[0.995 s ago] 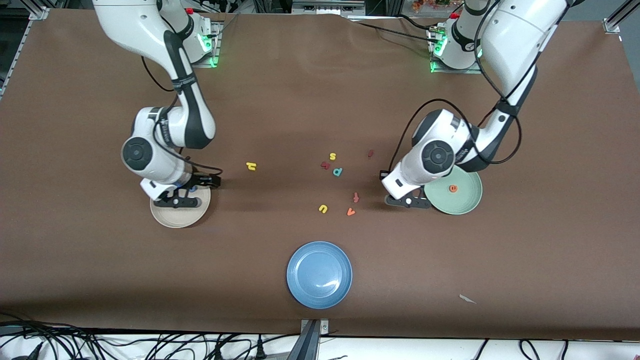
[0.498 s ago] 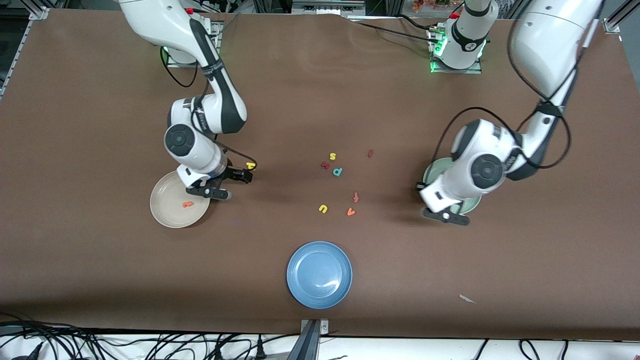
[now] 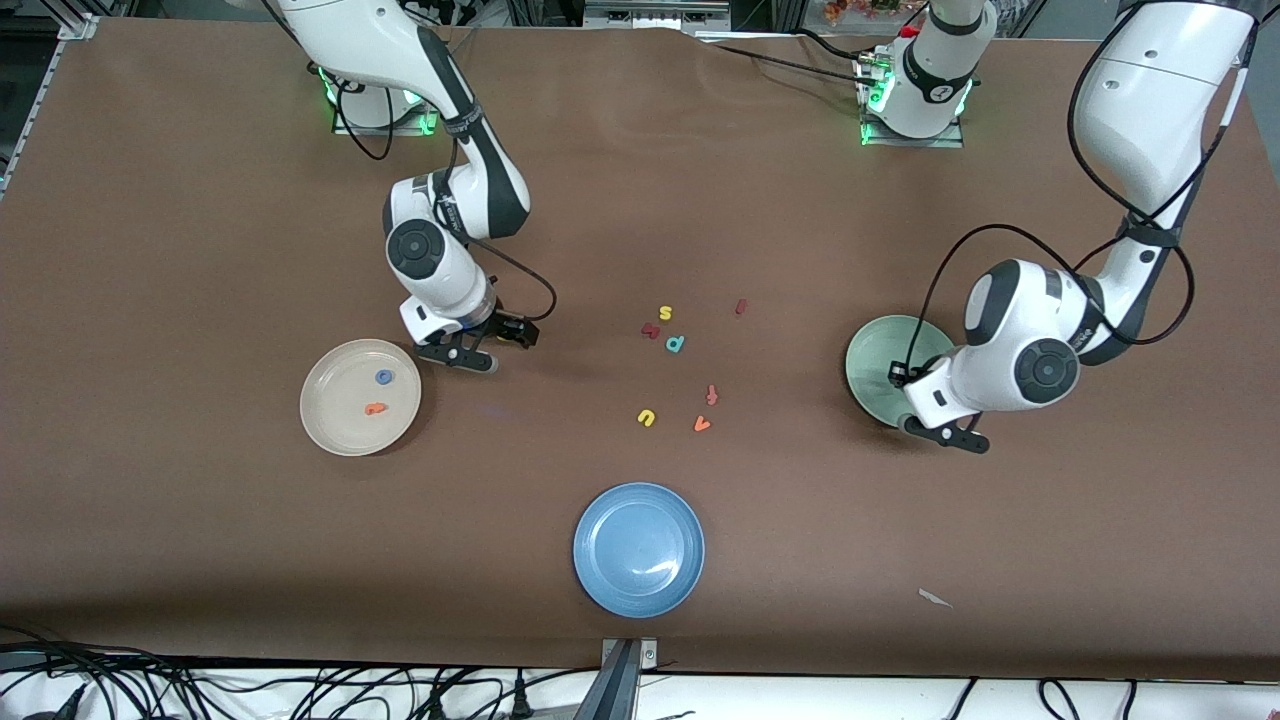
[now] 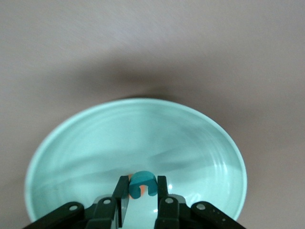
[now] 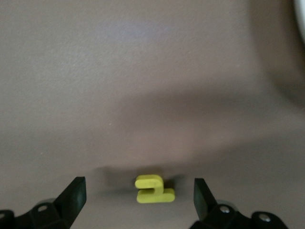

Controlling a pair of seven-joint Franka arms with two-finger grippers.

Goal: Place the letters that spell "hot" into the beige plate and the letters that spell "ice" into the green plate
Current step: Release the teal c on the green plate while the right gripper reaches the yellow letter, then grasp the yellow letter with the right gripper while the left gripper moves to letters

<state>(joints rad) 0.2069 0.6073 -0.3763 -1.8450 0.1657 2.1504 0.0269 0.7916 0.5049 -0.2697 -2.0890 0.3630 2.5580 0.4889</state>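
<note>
Front view: right gripper (image 3: 478, 350) low over worktop (image 3: 200, 250) beside beige plate (image 3: 330, 425), jaws wide astride yellow h (image 5: 153, 189) | left gripper (image 4: 141, 200) over green plate (image 4: 86, 143), jaws narrow, clamping teal c (image 4: 142, 182), orange e (image 4: 141, 190) beneath | beige plate: blue o (image 3: 384, 376), orange t (image 3: 375, 408) | 3 plates, one blue plate (image 3: 638, 549)

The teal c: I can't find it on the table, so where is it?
The teal c is off the table, pinched in the left gripper over the green plate, at the left arm's end of the table.
</note>
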